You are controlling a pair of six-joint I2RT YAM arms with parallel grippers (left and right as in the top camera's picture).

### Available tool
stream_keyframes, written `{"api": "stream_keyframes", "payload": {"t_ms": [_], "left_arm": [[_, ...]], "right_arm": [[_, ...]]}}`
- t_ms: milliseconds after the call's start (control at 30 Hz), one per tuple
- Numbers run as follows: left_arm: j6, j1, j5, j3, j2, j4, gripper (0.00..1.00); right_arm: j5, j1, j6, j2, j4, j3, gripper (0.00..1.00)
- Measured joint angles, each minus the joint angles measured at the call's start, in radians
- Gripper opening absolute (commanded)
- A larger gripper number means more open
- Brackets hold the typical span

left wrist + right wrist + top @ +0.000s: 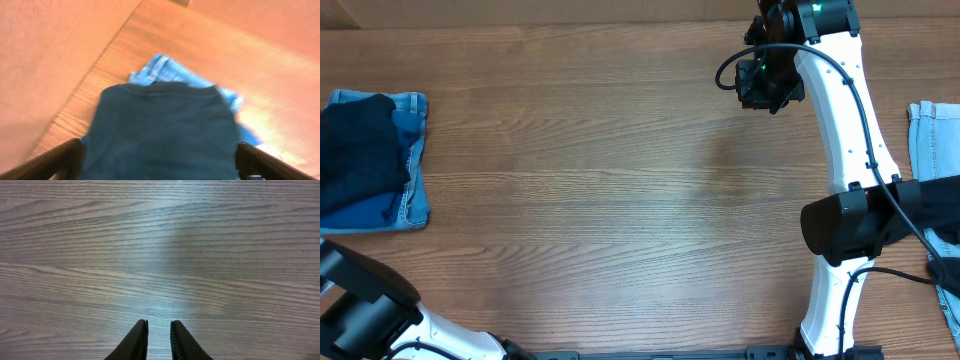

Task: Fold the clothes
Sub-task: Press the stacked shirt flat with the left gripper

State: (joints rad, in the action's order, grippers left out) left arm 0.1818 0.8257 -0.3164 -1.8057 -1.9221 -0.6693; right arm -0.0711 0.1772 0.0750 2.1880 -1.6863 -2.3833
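Lying seemingly folded: dark garment (358, 150) atop jeans (416, 115)

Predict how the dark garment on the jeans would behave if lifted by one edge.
The garment would probably sag limply: it lies draped flat over the jeans. It looks thin, so likely light. It may slide off without dragging them.

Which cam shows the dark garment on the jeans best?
Overhead: dark garment is sharp, lying on the jeans, left edge cropped. Left wrist: closer but blurred, bottom cut. Right wrist: bare table only.
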Motion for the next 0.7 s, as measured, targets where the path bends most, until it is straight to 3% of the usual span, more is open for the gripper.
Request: {"api": "stream_keyframes", "payload": {"t_ms": [100,200,267,333,400,500,633,700], "left_arm": [[-0.079,-0.007,-0.024,0.000,0.004,-0.027,0.04],[-0.180,-0.037,0.086,0.000,0.004,-0.072,0.04],[-0.262,-0.060,0.188,0.000,0.002,-0.131,0.04],[-0.308,-0.067,0.169,-0.003,-0.006,-0.279,0.05],[-0.331,-0.074,0.151,-0.003,-0.029,-0.388,0.33],[-0.349,-0.080,0.156,-0.001,-0.045,-0.576,0.34],[-0.362,-0.080,0.161,-0.001,-0.046,-0.646,0.44],[-0.371,-0.080,0.164,-0.001,-0.045,-0.659,0.50]], "right_arm": [[0.000,0.000,0.000,0.000,-0.004,0.000,0.20],[0.000,0.000,0.000,0.000,-0.007,0.000,0.20],[0.000,0.000,0.000,0.000,-0.006,0.000,0.20],[0.000,0.000,0.001,0.000,-0.006,0.000,0.20],[0.000,0.000,0.007,0.000,-0.006,0.000,0.33],[0.000,0.000,0.005,0.000,-0.006,0.000,0.35],[0.000,0.000,0.003,0.000,0.006,0.000,0.36],[0.000,0.000,0.004,0.000,-0.002,0.000,0.43]]}}
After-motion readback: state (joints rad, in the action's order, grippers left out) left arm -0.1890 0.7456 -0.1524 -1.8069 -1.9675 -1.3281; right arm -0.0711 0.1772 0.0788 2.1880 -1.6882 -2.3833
